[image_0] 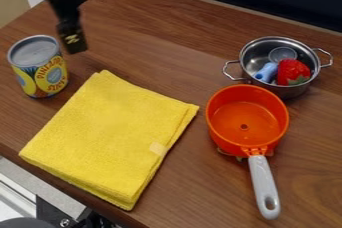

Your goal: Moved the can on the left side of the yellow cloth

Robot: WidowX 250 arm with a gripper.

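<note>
Food can (40, 67) upright near upper-left edge of bench (160, 29), just left of yellow cloth (110, 134). Gripper (78, 47) beside its rim; you can't tell whether released or clenched. Expect stiff, probably slippery walls, weight uncertain. Grasp opposite sides below the rim.

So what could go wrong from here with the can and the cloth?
The hand hangs right by the can, so a small sideways swing might tip it over. The cloth lies loose near the edge of the table, so if something snags it, it could slide off.
</note>
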